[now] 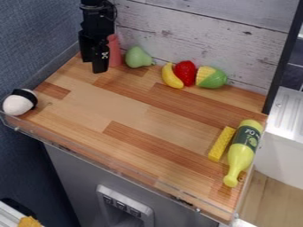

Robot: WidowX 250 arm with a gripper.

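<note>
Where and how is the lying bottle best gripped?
Likely the neck of the bottle, from above, closing across it: it lies on its side, the neck is slimmer than the body, and the yellow block flanks the body.

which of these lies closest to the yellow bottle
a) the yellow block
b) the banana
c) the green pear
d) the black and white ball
a, since the yellow block lies right alongside the yellow bottle, at the right of the view.
</note>
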